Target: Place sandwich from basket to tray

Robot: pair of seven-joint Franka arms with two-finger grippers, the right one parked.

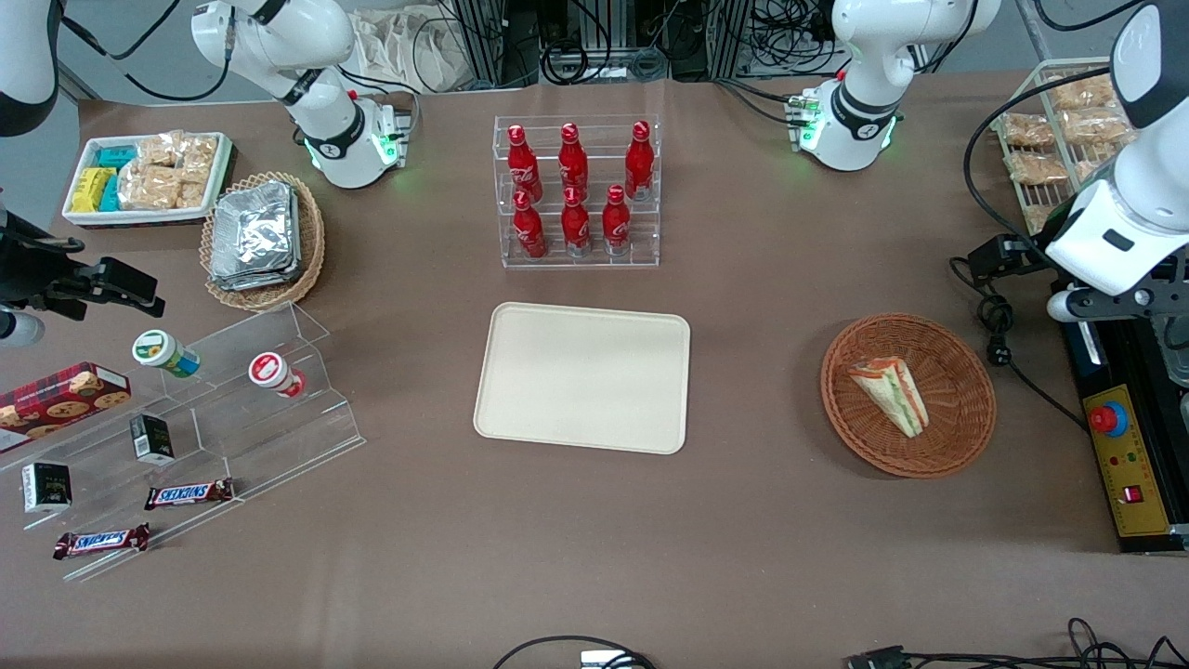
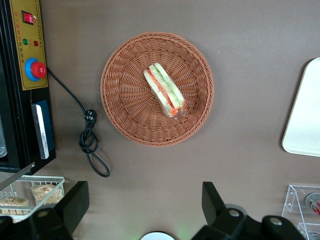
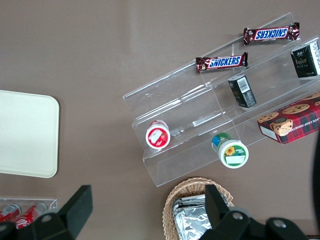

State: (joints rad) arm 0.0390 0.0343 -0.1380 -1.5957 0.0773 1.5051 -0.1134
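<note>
Jaws wide apart, nothing held yet

Your gripper (image 2: 142, 210) hangs high over bare table, spread wide, toward the working arm's end and well apart from the sandwich (image 2: 164, 89), which lies tilted in the basket (image 2: 125, 120). It looks light and squishy, probably film-wrapped and a bit slick, so I'd pinch across the flat bread faces near the thick end, gently, or the filling will squash out. The basket's low rim shouldn't block you. Watch the cable (image 2: 89, 142) and control box (image 2: 26, 60) beside the basket. The tray (image 1: 582, 388) sits bare, with the bottle rack (image 1: 576, 190) just farther from the camera.
</note>
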